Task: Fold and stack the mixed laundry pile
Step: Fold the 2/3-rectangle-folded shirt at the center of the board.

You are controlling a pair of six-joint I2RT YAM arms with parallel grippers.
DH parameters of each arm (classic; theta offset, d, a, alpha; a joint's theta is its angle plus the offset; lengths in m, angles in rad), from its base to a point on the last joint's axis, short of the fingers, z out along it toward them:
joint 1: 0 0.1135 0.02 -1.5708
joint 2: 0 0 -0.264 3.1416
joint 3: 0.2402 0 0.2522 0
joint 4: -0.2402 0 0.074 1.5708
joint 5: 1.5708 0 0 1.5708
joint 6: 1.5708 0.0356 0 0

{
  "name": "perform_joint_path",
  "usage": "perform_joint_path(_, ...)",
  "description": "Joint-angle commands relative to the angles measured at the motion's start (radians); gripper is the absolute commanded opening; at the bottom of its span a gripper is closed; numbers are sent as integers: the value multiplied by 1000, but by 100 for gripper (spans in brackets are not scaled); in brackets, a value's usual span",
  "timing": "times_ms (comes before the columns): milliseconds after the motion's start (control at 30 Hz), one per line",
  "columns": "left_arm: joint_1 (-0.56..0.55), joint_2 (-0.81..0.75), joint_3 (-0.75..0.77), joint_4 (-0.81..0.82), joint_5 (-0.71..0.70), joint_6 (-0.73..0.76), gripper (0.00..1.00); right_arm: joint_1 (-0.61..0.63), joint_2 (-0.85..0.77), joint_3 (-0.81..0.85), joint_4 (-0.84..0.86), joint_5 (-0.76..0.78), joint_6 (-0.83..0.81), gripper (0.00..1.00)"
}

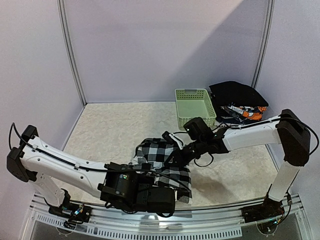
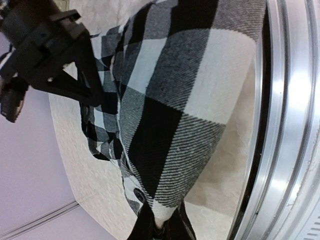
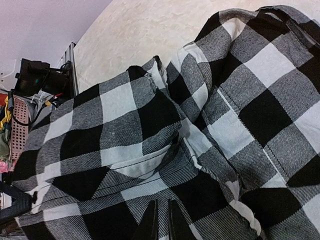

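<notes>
The black-and-white checked shirt (image 1: pixel 161 159) lies crumpled on the table in front of the arms. My left gripper (image 1: pixel 170 197) is shut on the shirt's near corner, and a white tip of the cloth is pinched between its jaws (image 2: pixel 160 231) beside a dark button (image 2: pixel 138 195). My right gripper (image 1: pixel 176 159) is down on the shirt's far right side, its fingers (image 3: pixel 163 220) drawn almost together over a fold of the checked cloth (image 3: pixel 150 130). The rest of the laundry pile sits at the back right: a black cloth (image 1: pixel 237 91) on top of orange-blue-white printed pieces (image 1: pixel 246 113).
A pale green slotted basket (image 1: pixel 195 106) stands at the back, just left of the pile. A metal rail (image 2: pixel 292 125) runs along the near table edge close to my left gripper. Purple walls close in the back and both sides.
</notes>
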Motion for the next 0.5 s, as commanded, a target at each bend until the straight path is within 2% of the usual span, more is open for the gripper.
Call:
perform_joint_path(0,-15,-63,43,-40,-24,-1,0,22,36,-24,46,-36,4,7)
perform_joint_path(233,21,-89,89,-53,-41,38,0,77,50,-67,56,-62,6,4)
perform_joint_path(467,91,-81,153,-48,-39,105,0,115,-6,-137,119,-108,31,4)
